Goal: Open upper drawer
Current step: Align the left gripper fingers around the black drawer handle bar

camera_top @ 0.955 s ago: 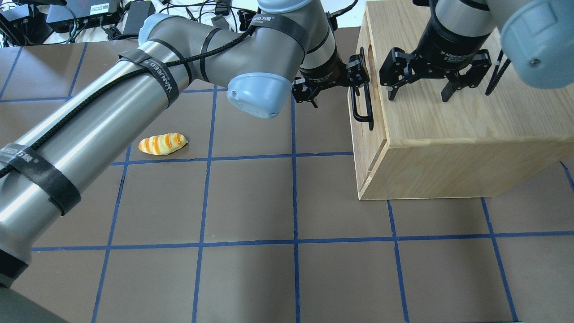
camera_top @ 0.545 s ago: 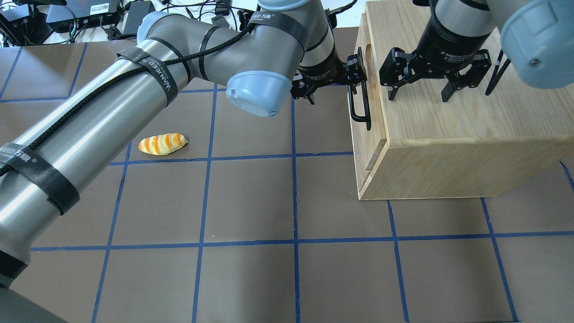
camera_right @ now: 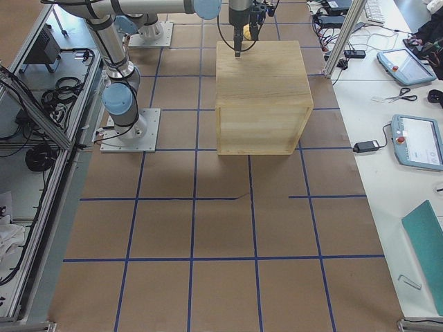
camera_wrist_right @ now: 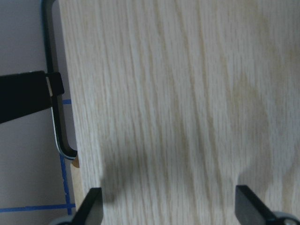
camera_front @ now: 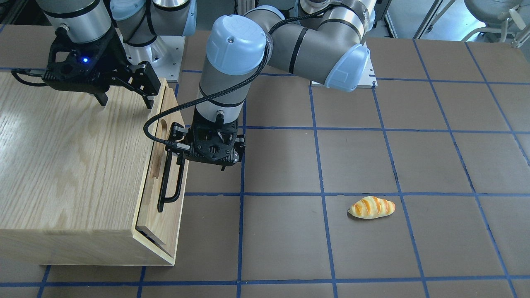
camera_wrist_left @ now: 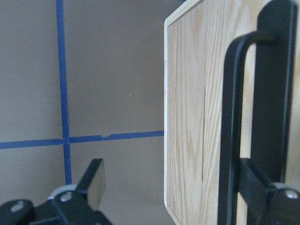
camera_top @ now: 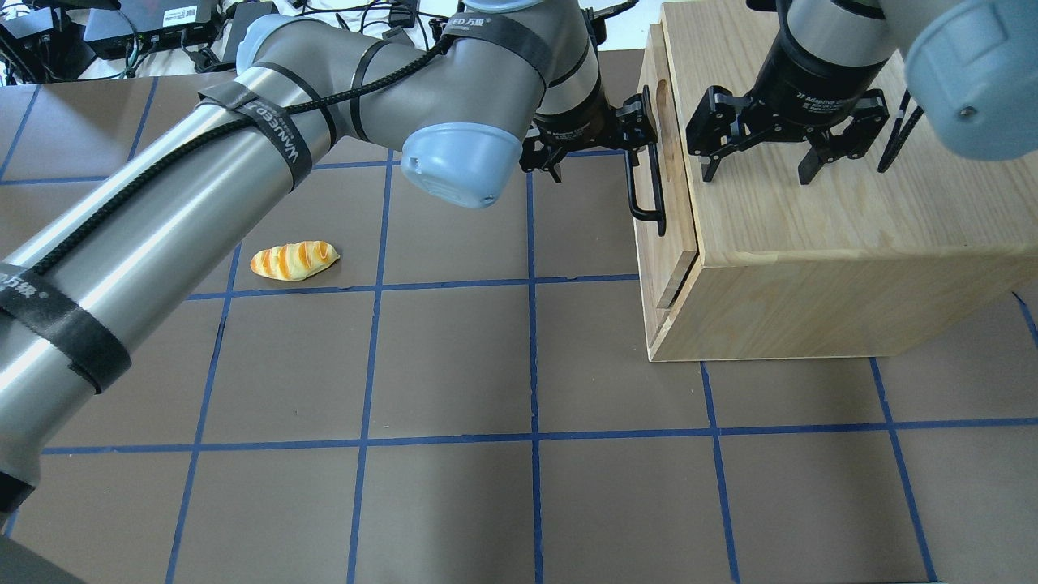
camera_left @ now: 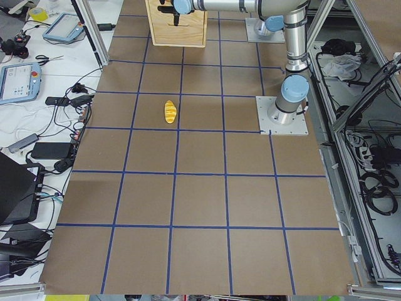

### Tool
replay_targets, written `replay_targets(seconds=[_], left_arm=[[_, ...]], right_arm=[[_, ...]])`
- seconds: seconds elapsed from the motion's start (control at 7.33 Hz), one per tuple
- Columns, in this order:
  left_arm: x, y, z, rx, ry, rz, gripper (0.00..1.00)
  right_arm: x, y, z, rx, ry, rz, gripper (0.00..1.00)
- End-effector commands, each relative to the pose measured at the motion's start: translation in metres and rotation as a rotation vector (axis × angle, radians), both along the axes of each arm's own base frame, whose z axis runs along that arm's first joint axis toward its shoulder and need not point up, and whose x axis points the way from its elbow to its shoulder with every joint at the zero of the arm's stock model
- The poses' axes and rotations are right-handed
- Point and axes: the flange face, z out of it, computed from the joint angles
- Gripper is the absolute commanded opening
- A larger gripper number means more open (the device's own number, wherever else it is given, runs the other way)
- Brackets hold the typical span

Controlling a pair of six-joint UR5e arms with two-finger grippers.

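Note:
The upper drawer point(camera_top: 679, 212) sticks out a little from the oak cabinet point(camera_top: 811, 259), with its black bar handle point(camera_top: 645, 191) and oblong slot facing left. My left gripper point(camera_top: 600, 142) is open and points down along the front panel. In the left wrist view one finger point(camera_wrist_left: 262, 187) sits between the handle point(camera_wrist_left: 229, 131) and the panel, and the other finger point(camera_wrist_left: 91, 183) is clear of it. In the front view the left gripper point(camera_front: 207, 156) is at the handle's point(camera_front: 169, 182) upper end. My right gripper point(camera_top: 758, 166) is open over the cabinet top point(camera_front: 62, 165).
A toy bread loaf point(camera_top: 293, 260) lies on the brown table with blue grid tape, well left of the cabinet; it also shows in the front view point(camera_front: 372, 207). Cables and power boxes point(camera_top: 162, 28) lie beyond the table's far edge.
My left gripper has moved left, away from the cabinet, with a finger behind the handle. The drawer front has slid out a little with it. The right gripper has not moved.

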Motion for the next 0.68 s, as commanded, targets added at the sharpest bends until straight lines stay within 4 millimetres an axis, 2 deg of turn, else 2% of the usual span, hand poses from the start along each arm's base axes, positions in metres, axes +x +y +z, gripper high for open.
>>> replay_targets(seconds=[0.0, 0.55], left_arm=[[0.0027, -0.0010, 0.0021, -0.011, -0.011, -0.009, 1.00], [0.0060, -0.0015, 0.0080, -0.025, -0.012, -0.024, 1.00]], right_arm=[[0.0001, 0.0000, 0.0000, 0.000, -0.001, 0.000, 1.00], [0.0000, 0.0000, 0.0000, 0.000, 0.000, 0.000, 1.00]])
